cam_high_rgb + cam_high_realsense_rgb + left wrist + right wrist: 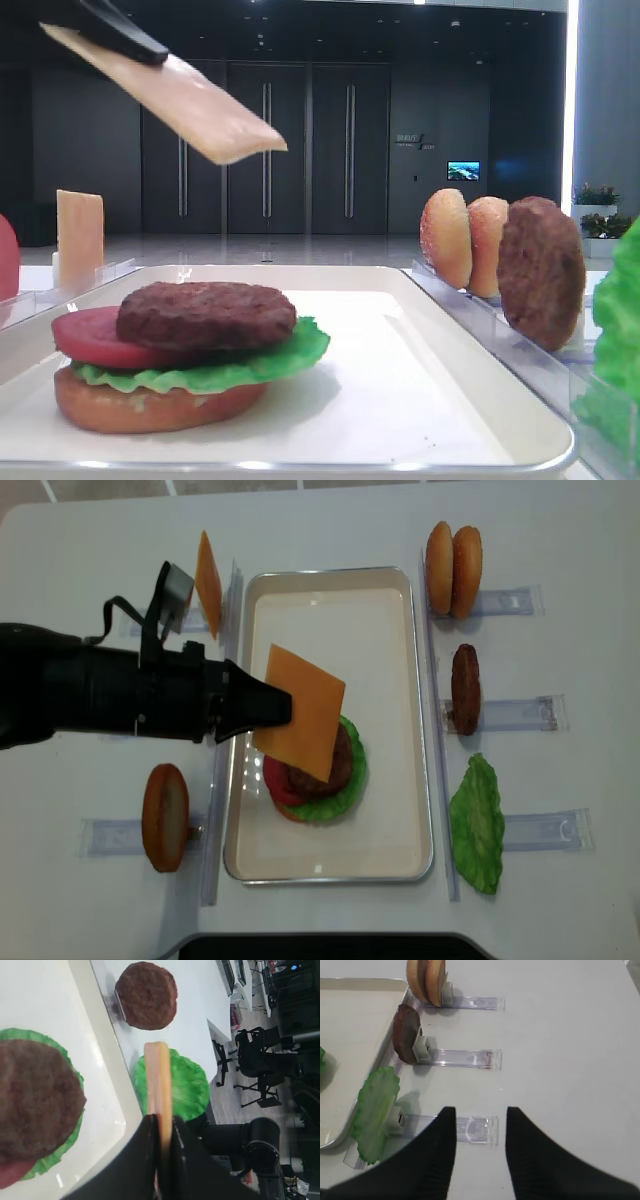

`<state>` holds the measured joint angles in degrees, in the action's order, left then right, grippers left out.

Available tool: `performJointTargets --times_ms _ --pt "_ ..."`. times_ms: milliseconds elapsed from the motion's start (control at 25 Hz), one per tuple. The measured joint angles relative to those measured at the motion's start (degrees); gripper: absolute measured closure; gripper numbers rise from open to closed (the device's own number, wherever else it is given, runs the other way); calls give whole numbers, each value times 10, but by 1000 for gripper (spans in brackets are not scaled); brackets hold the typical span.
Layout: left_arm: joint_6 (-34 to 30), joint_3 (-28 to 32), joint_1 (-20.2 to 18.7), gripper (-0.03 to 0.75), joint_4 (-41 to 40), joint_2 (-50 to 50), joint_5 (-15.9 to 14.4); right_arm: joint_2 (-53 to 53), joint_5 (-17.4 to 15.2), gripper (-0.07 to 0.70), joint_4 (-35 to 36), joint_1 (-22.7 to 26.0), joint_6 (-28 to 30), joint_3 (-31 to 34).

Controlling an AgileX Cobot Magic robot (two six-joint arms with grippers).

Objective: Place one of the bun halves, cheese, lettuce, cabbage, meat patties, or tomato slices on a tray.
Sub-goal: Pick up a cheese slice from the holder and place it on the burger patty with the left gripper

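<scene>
The left gripper [282,708] reaches in over the tray [390,630] from the left, its fingers [150,1160] pinched tight on one edge of a cheese slice [299,712]. The slice hangs in the air, tilted, above the stack on the tray and not touching it. That stack sits toward the tray's near half: a bun half [150,405] at the bottom, lettuce [250,368] on it, then a tomato slice [90,338], with a meat patty [205,313] on top. A second cheese slice [207,583] stands upright in a clear rack [232,600] just left of the tray. On the bench [560,540] to the right of the tray, three racks hold a pair of bun halves [453,568], another meat patty [465,688] and a loose lettuce leaf [478,823], each standing on edge. One more bun half [165,817] stands in a rack at the lower left. The right gripper [480,1155] hovers over the bench near the lettuce rack, its fingers [440,1150] spread apart and holding nothing.
</scene>
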<state>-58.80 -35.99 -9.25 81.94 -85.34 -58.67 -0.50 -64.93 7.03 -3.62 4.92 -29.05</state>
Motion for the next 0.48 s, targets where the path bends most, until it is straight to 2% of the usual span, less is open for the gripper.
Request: performJointTargets --times_ms 280,480 --pt "-50 0 0 686 47 -90 -10 0 0 393 0 0 0 0" --pt "-61 0 0 686 52 -138 -16 0 0 393 0 0 0 0"
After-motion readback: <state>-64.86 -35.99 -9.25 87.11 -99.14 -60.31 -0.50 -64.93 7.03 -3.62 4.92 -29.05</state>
